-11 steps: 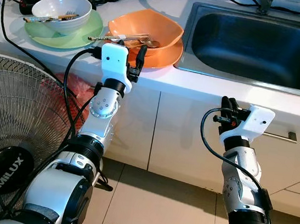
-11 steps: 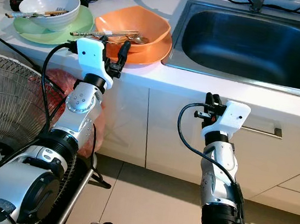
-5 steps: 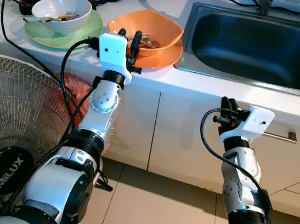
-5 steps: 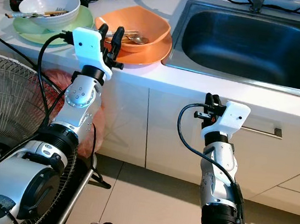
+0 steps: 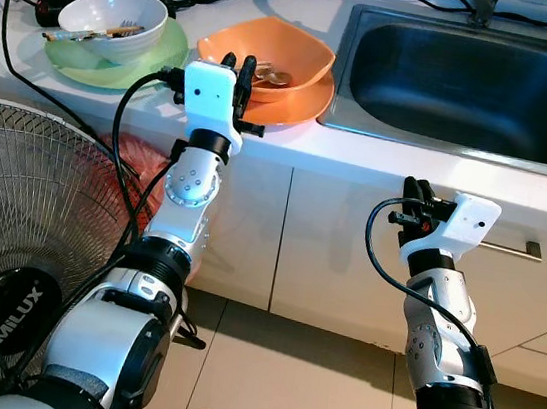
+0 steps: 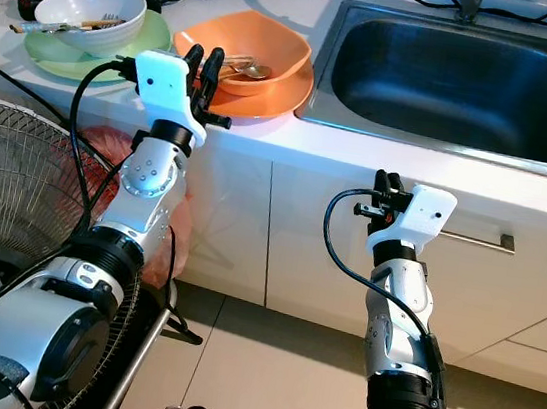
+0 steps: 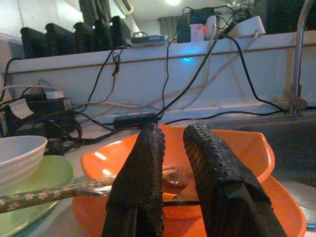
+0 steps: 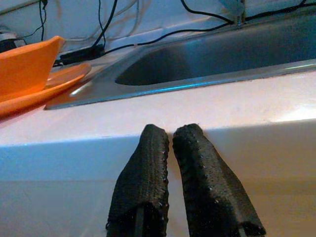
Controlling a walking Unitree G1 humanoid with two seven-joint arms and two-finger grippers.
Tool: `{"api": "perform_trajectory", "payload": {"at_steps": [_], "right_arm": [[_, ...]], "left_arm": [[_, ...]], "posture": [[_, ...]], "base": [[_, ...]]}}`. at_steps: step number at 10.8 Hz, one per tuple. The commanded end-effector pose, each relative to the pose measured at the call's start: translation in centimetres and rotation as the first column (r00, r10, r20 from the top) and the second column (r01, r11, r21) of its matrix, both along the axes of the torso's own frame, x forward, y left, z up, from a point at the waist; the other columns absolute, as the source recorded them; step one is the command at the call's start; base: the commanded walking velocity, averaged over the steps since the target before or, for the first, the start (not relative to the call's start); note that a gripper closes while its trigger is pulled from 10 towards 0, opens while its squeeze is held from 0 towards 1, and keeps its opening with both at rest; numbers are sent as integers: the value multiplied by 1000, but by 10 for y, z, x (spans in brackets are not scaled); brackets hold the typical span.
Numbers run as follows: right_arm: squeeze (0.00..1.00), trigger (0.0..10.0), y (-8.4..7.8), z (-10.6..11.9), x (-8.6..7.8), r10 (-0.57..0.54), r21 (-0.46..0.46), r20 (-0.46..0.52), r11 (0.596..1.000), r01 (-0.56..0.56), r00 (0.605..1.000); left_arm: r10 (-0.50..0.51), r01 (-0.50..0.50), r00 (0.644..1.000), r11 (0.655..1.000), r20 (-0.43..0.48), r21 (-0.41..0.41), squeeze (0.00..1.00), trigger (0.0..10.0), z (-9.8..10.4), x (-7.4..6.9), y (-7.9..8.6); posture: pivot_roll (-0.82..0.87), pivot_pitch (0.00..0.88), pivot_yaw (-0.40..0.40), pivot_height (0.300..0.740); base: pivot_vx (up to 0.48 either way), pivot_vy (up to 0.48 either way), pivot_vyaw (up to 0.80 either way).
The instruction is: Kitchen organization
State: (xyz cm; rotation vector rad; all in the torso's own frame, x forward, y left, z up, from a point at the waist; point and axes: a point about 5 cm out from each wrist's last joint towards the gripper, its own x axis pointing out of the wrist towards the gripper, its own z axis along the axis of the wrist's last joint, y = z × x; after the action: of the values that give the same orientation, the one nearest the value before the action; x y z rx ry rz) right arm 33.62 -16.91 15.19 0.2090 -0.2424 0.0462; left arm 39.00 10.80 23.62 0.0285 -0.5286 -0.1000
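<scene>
Since a second ago the left claw [image 5: 242, 63] has risen a little at the near rim of the orange bowl [image 5: 274, 48] — fingers a narrow gap apart, holding nothing. That bowl sits on an orange plate [image 5: 302, 102] left of the sink [image 5: 471, 79], with a spoon [image 7: 44, 196] and fork [image 7: 170, 174] inside. Right claw [image 5: 412, 195] hangs below the edge — fingers nearly together, empty.

Orange bowl [image 5: 274, 48] on orange plate [image 5: 302, 102], white bowl [image 5: 112, 17] on green plate [image 5: 167, 54], floral-patterned cutlery [image 7: 34, 196]
</scene>
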Motion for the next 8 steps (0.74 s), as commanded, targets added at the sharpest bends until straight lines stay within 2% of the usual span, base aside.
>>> {"api": "perform_trajectory", "payload": {"at_steps": [1,2,3,4,5,8], "right_arm": [[0,10000,-1,0,-2,-10,11,6,1000,9,1000],[0,10000,-1,0,-2,-7,11,6,1000,7,1000],[0,10000,-1,0,-2,-6,10,6,1000,6,1000],[0,10000,-1,0,-2,-7,9,4,1000,7,1000],[0,10000,-1,0,-2,-7,9,4,1000,7,1000],[0,10000,-1,0,-2,-6,9,5,1000,6,1000]], "left_arm": [[14,-14,1000,1000,-5,0,0,10000,-5,-2,1],[37,-37,999,999,-15,9,420,10000,-9,-2,3],[39,-39,999,999,-21,4,1000,10000,-11,-3,4],[32,-32,999,999,-24,-6,1000,10000,-10,-3,2],[25,-25,999,1000,-26,-4,0,10000,-11,-3,0],[14,-15,1000,1000,-23,-13,0,10000,-9,-3,-2]], "posture": [[37,160,45,740],[37,156,44,740],[37,158,43,740],[36,160,42,740],[35,164,40,740],[37,165,38,740]], "base": [[0,0,0],[0,0,0],[0,0,0],[0,0,0],[0,0,0],[0,0,0]]}}
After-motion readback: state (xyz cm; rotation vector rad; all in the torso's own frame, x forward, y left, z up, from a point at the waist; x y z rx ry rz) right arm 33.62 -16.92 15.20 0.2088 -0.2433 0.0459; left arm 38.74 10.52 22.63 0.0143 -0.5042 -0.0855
